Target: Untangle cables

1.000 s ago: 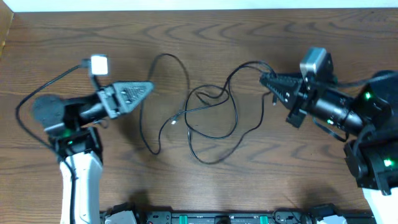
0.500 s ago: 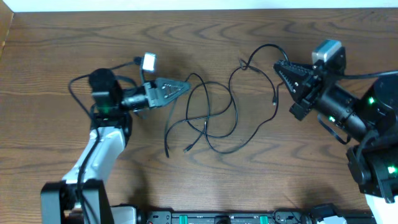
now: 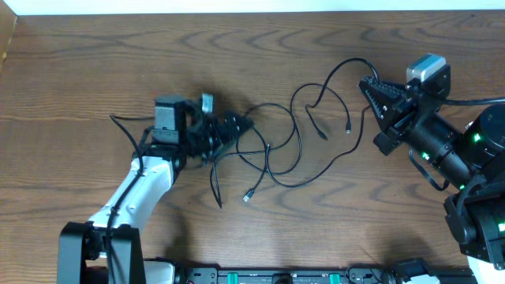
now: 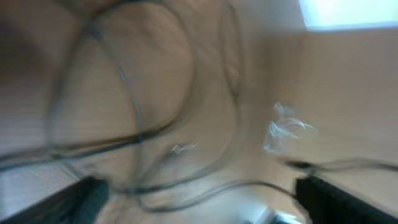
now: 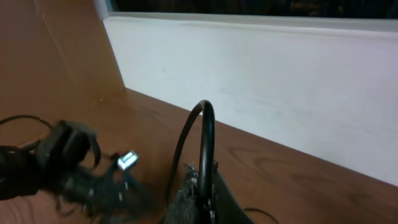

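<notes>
Looped cables (image 3: 268, 162) are seen at the parted left gripper (image 3: 233, 128); one black cable (image 3: 345, 62) is clamped by the right gripper (image 3: 365, 82).

Overhead, the left gripper (image 3: 229, 130) is blurring and covering the cables (image 3: 268, 147) beneath it, so which strand is crossing which there cannot be told, and the frame's right edge is cutting off the right arm (image 3: 465, 158). Motion blur is smearing the whole left wrist view: the cables are showing only as faint grey curves, plugs unreadable, and the lower edge is clipping the fingers (image 4: 81, 200). In the right wrist view the lower edge is cutting off the right gripper (image 5: 200, 193) where its jaws are pinching a black cable (image 5: 207, 130), and the distant left arm (image 5: 62, 158) is blurring.
</notes>
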Robot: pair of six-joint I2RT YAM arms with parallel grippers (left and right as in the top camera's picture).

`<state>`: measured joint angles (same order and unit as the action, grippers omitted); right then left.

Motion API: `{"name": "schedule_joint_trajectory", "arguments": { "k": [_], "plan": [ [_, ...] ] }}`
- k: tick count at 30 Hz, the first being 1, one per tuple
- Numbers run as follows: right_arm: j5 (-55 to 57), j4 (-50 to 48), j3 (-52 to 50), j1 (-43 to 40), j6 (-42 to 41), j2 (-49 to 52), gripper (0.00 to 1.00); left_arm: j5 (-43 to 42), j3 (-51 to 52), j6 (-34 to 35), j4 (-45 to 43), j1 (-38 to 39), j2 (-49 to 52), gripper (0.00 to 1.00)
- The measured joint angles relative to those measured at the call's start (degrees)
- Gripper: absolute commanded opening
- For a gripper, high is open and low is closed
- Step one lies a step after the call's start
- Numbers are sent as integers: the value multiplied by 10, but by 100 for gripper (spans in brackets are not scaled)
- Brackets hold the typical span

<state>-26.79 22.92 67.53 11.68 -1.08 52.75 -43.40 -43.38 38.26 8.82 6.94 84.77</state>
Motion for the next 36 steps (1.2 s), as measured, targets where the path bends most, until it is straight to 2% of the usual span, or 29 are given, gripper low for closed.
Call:
{"name": "schedule_joint_trajectory", "arguments": {
  "k": [4, 7, 10, 16, 20, 27, 32, 36],
  "plan": [
    [7, -27, 0, 0, -11, 0, 1, 163, -39, -43, 127, 24, -7, 100],
    [39, -22, 1, 0, -16, 0, 1, 256, -57, -58, 155, 38, -18, 100],
    [132, 52, 26, 0, -21, 3, 1, 312, -62, -68, 167, 41, -25, 100],
    [346, 180, 141, 0, -60, 11, 1, 349, -62, -65, 175, 41, -25, 100],
    [438, 199, 188, -2, -89, 11, 1, 354, -62, -39, 176, 45, -25, 100],
    [464, 165, 195, -2, -69, 46, 1, 358, -62, -16, 178, 73, -25, 100],
    [483, 77, 193, -3, -53, 111, 1, 359, -62, -8, 178, 75, -25, 100],
    [402, 6, 193, -11, -30, 128, 1, 359, -62, -8, 178, 75, -25, 100]
  ]
}}
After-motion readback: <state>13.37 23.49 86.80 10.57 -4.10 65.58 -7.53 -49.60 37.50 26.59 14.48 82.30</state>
